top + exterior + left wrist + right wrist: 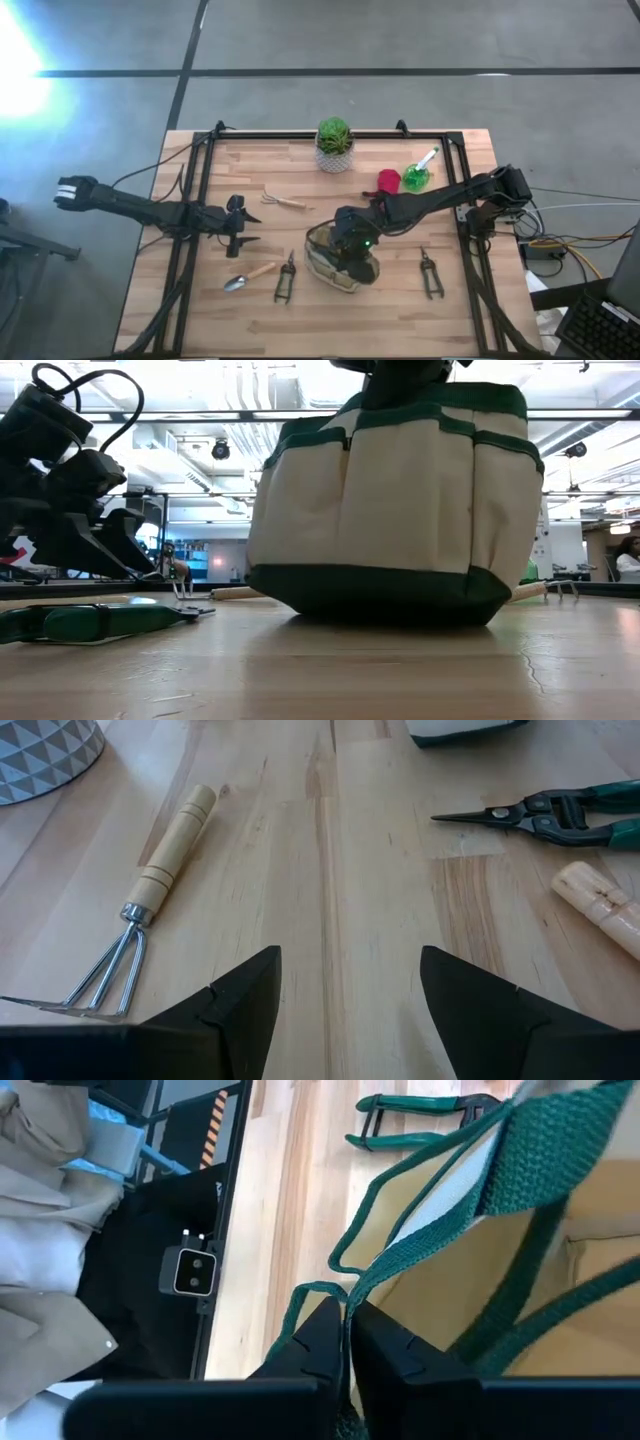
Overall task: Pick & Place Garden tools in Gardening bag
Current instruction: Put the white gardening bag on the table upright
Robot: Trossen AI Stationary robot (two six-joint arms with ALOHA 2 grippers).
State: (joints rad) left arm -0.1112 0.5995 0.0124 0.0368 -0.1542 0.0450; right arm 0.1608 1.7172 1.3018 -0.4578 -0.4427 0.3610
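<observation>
The beige gardening bag [338,262] with green trim stands at the table's middle near side; it fills the low view [400,500]. My right gripper [356,244] is above it, shut on its top edge. My left gripper [243,222] is open and empty over the table's left part, between the wooden-handled rake [284,200] and the trowel [250,275]. One pair of shears [285,279] lies left of the bag, the other pair [430,273] right of it. The red item [389,180] and the green spray bottle [418,175] are at the far right. My right gripper pinches the green trim of the bag's top rim [338,1296] between its two shut fingers, beside a green webbing handle [520,1160]. The fingers come from above, pointing down. The bag's bottom [380,595] rests on the table.
A green plant in a white pot [334,146] stands at the far middle. A black frame [200,180] runs along the table's left, far and right sides. In the left wrist view the rake [150,900], the shears [560,812] and the trowel handle [605,910] lie ahead of the fingers.
</observation>
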